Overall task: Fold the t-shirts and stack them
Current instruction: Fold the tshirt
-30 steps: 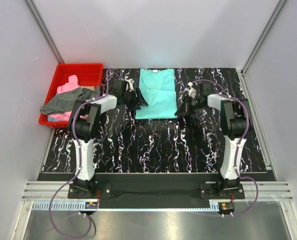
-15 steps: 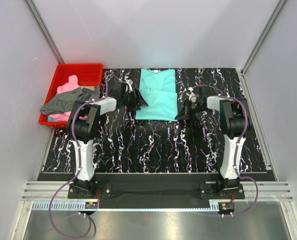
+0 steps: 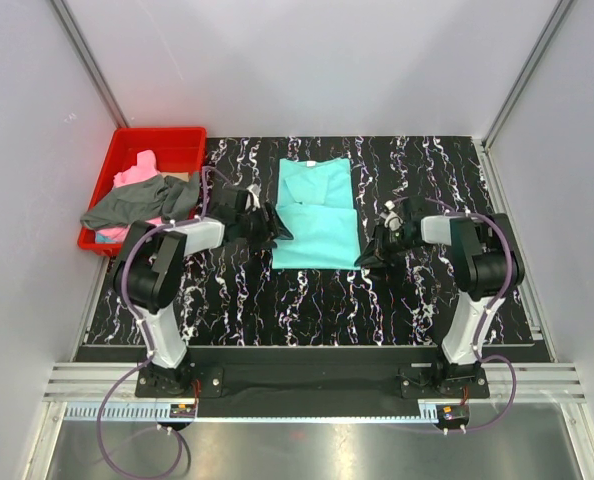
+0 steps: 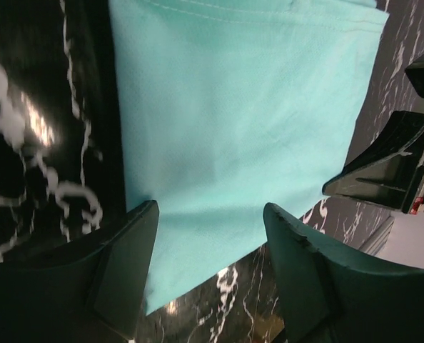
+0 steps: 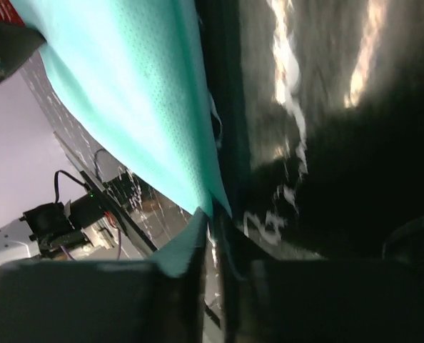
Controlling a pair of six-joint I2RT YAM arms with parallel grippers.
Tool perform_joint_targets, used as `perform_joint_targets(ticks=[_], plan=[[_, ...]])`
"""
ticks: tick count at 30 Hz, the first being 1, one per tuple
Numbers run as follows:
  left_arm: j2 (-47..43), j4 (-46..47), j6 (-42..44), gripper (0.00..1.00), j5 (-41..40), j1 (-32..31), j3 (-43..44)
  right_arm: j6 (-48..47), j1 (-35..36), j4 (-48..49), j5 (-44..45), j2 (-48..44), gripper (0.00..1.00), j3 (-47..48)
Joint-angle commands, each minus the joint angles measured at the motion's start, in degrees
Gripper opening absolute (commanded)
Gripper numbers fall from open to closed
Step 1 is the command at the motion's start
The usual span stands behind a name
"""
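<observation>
The teal t-shirt [image 3: 315, 212] lies flat near the middle of the black marbled table [image 3: 307, 310], folded into a tall rectangle with its collar end towards the far edge and a second folded layer visible across its lower half. The left gripper [image 3: 277, 225] sits at the shirt's left edge, close to the near-left corner, with its jaws well apart. In the left wrist view its two dark fingers [image 4: 126, 264] stand either side of a strip of teal cloth, which lies loose between them and is not gripped. The right gripper [image 3: 369, 256] is low at the shirt's near-right corner with its jaws drawn almost together. In the right wrist view the tip of the teal cloth runs straight into the narrow slit between the fingers, so it appears pinched there, while the rest of the fabric stretches away over the table. At the table's far left stands a red bin [image 3: 127, 140], holding the pink t-shirt [image 3: 135, 172] in a crumpled heap, with the dark grey t-shirt [image 3: 127, 207] draped across it and spilling over its left side
</observation>
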Motion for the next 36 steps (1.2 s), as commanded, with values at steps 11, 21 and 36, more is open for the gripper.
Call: perform_joint_targets(ticks=[11, 21, 36], plan=[[-5.5, -8.6, 2.0, 0.65, 1.0, -1.0, 6.0, 1.4, 0.3, -11.2, 14.5, -7.2, 0.28, 4.4], [3.8, -6.2, 0.7, 0.44, 4.3, -1.1, 15.3, -0.1, 0.3, -20.4, 19.9, -2.5, 0.4, 18.2], [15.2, -13.0, 6.8, 0.37, -0.9, -0.3, 28.2, -6.2, -0.5, -19.9, 9.0, 16.7, 0.0, 39.1]])
